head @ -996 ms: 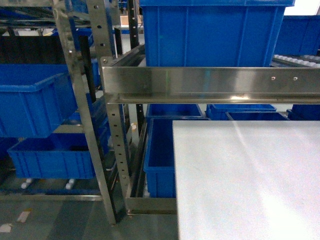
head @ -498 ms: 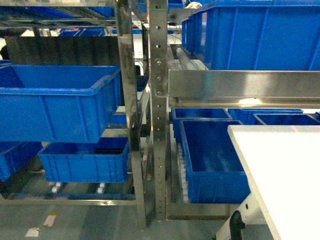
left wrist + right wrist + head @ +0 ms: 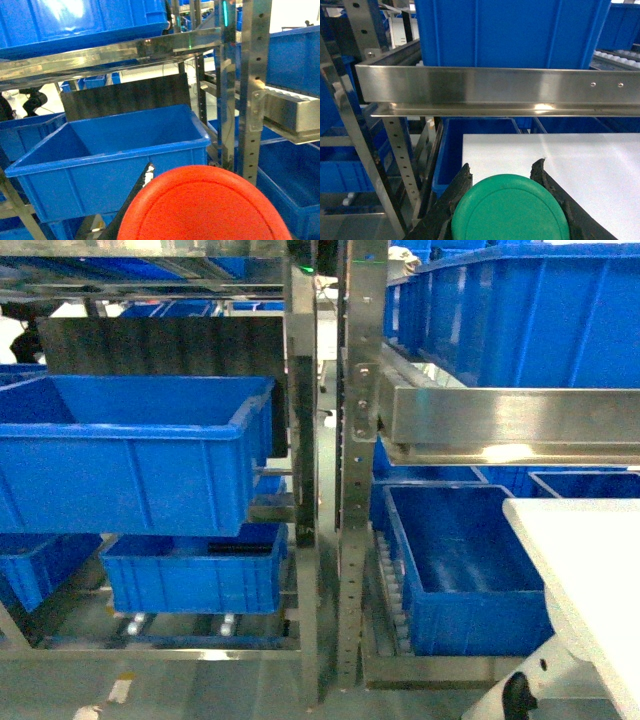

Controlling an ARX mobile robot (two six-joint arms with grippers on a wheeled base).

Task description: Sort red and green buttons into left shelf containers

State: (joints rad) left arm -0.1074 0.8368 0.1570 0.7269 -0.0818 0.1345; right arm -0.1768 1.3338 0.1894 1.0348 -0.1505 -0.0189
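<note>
My left claw [image 3: 150,220] holds the red push-button with its wide mushroom cap [image 3: 205,205]; the cap fills the bottom of my left wrist view and one black finger [image 3: 137,195] shows at its left edge. The other finger is hidden, so I cannot tell how wide the jaws stand. Beyond the cap sits a large open-topped bright blue plastic bin [image 3: 110,150] on the left steel shelf rack [image 3: 100,52], with a dark ribbed panel [image 3: 125,95] behind it.

My right claw [image 3: 507,200] is closed around the round green push-button cap [image 3: 510,210], with black fingers [image 3: 452,192] pressed at both its sides. Under it lies a white flat tabletop [image 3: 570,160], and ahead runs a stainless steel rail [image 3: 500,87] carrying another blue bin [image 3: 510,30].

From my head camera the same left bin [image 3: 130,445] appears at mid height, a smaller blue bin [image 3: 195,570] below it.
</note>
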